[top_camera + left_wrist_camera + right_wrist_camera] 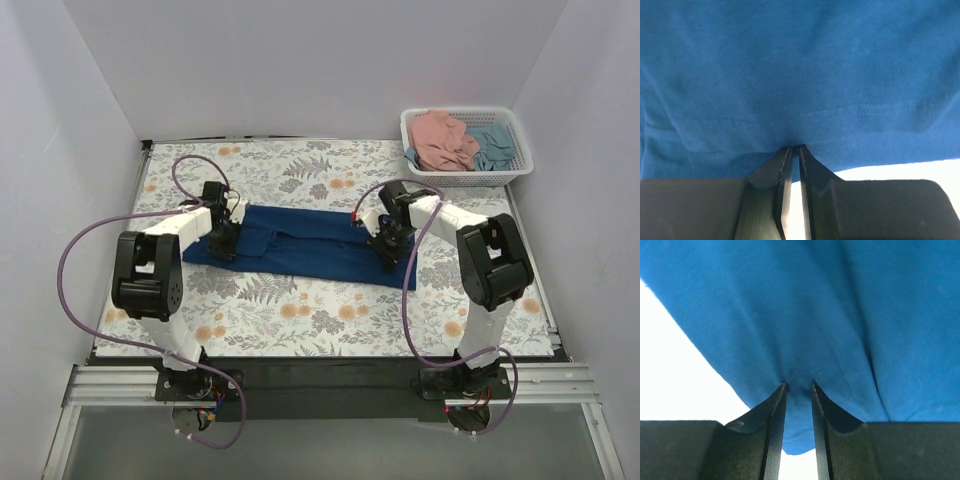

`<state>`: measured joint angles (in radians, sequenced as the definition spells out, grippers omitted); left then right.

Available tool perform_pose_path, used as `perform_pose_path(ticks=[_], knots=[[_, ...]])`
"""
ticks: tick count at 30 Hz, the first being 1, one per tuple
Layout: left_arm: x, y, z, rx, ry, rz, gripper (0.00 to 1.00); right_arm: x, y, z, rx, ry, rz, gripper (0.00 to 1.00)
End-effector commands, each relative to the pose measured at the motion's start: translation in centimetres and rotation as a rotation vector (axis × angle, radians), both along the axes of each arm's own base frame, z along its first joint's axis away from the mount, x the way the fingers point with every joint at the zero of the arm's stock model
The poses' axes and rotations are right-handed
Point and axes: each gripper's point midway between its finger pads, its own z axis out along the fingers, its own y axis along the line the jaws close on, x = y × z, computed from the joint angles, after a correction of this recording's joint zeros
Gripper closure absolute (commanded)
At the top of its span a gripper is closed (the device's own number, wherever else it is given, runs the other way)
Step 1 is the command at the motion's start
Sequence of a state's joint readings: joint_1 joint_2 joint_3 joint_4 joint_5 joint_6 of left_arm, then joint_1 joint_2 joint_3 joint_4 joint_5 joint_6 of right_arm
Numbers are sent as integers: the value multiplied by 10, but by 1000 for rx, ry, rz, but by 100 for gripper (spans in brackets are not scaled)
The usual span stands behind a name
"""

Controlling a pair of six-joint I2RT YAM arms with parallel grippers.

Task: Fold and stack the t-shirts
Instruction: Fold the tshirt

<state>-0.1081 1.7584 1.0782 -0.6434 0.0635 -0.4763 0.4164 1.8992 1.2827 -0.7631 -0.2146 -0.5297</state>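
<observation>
- Room: plain white walls [300, 60]; floral-print surface [330, 310].
- Mid-surface: dark navy cloth t-shirt [310, 245], lying lengthwise.
- At the shirt ends: left fingers [765, 200], right fingers [755, 440].

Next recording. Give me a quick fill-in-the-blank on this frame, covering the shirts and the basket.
The left hand and right hand are each at one end of the laid-out t-shirt, which is dark ____.
In the basket, the pink t-shirt lies to the ____ of the teal t-shirt.
The basket stands at the far ____ corner of the table.
Missing words: blue; left; right.
</observation>
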Motion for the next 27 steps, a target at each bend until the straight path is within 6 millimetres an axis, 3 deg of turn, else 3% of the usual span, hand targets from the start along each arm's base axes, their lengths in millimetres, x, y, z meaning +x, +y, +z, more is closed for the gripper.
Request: perform_pose_path(ticks=[1,2,3,4,5,6,7,8,9,10,11,12,13,14,15,17,18,19,21,22,27], knots=[[45,23,-36,140,-53,-73,91,-82,13,-22,-6,203,87,67],[90,16,-14,125,-153,-95,90,-95,22,-20,12,228,91,67],[107,11,-33,113,-128,-142,90,-110,38,-11,73,261,115,67],[127,-2,-24,58,-136,-168,89,-131,58,-5,103,288,182,67],[185,-16,16,16,-264,-174,88,-141,72,5,149,314,212,65],[211,-35,37,-47,-312,-194,88,-157,89,23,230,363,261,64],[249,-56,56,-91,-337,-186,87,-157,110,53,312,348,313,63],[249,-56,56,-91,-337,-186,87,-151,115,59,327,328,319,63],[268,-64,91,-103,-431,-191,85,-145,117,70,349,297,317,62],[275,-67,115,-124,-487,-170,84,-132,115,78,365,268,293,62],[275,-68,134,-142,-527,-164,82,-119,114,84,360,218,281,61],[264,-70,123,-157,-495,-156,80,-108,109,87,347,178,267,61],[265,-72,133,-176,-538,-152,78,-95,102,84,319,141,246,61],[255,-75,165,-207,-589,-145,78,-83,92,77,257,94,235,61],[237,-81,141,-238,-527,-156,77,-77,87,70,227,86,228,62],[218,-85,151,-264,-522,-144,77,-63,79,60,178,48,213,63],[210,-87,147,-272,-504,-140,77,-61,76,52,158,44,211,63],[196,-88,131,-286,-452,-135,77,-58,75,48,143,33,209,63],[183,-90,126,-306,-422,-117,78,-52,72,33,106,25,209,64],[174,-90,113,-312,-382,-110,78,-50,70,28,88,26,207,64],[159,-91,111,-333,-361,-85,78,-55,62,-6,20,68,234,68]])
